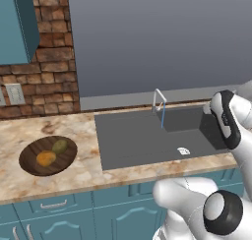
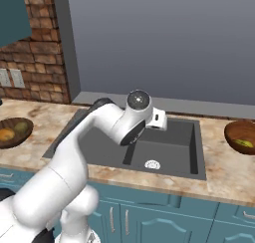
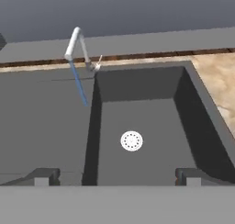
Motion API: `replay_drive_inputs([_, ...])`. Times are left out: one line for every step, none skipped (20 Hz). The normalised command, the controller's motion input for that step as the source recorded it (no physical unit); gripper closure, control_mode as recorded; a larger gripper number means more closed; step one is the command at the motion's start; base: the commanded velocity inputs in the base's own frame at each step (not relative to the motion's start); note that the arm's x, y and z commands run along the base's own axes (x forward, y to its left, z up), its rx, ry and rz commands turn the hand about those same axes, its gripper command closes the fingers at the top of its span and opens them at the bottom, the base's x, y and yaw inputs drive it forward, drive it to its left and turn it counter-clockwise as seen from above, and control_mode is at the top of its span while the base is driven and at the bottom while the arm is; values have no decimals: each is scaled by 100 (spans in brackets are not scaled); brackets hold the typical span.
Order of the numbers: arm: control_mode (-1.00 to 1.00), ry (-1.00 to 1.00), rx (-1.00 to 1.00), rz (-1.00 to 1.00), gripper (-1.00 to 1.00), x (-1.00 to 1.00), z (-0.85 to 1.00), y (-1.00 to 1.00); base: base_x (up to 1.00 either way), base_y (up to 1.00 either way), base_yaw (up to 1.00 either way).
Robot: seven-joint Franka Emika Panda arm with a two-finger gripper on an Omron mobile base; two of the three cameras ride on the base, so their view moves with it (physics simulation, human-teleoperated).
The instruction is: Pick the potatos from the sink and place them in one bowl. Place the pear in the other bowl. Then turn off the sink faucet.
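Note:
My gripper point(image 3: 117, 179) hangs open over the sink point(image 3: 137, 87), nothing between its fingertips point(image 3: 42, 176). Below it lies the deeper well with its white drain point(image 3: 131, 141). The sink faucet point(image 3: 75, 43) stands at the back edge, upper left of the hand view, with a thin blue stream point(image 3: 79, 84) falling onto the flat panel. Its small lever point(image 3: 97, 62) sticks out beside the base. The dark brown bowl point(image 1: 29, 161) on the left counter holds both potatos, golden-orange point(image 1: 46, 158) and olive-green point(image 1: 60, 146). The reddish bowl point(image 2: 234, 130) at the right holds the pear point(image 2: 244, 143).
A brick wall point(image 1: 49, 62) with a wall socket point(image 1: 14, 93) rises behind the left counter. A teal cabinet point(image 1: 17, 22) hangs above it. My own arm point(image 2: 117, 125) reaches over the sink's left part. Marble counter point(image 2: 224, 167) lies between sink and reddish bowl.

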Motion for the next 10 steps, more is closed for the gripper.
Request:
replay_drive_inputs([-100,0,-27,32,-100,19,6,0,0,0,0])
replay_drive_inputs([-100,-3,-29,32,-100,36,0,0,0,0,0])
replay_drive_inputs([-100,-9,-30,35,-100,41,0,0,0,0,0])
replay_drive_inputs([-100,-14,-31,39,-100,41,0,0,0,0,0])
replay_drive_inputs([-100,-17,-33,41,-100,35,-6,0,0,0,0])
replay_drive_inputs([-100,-21,-35,42,-100,34,-26,0,0,0,0])
replay_drive_inputs([-100,-28,-37,43,-100,31,-44,0,0,0,0])
replay_drive_inputs([-100,-36,-36,46,-100,32,-49,0,0,0,0])
replay_drive_inputs([-100,-39,-36,47,-100,24,-47,0,0,0,0])
replay_drive_inputs([-100,-42,-34,48,-100,22,-48,0,0,0,0])
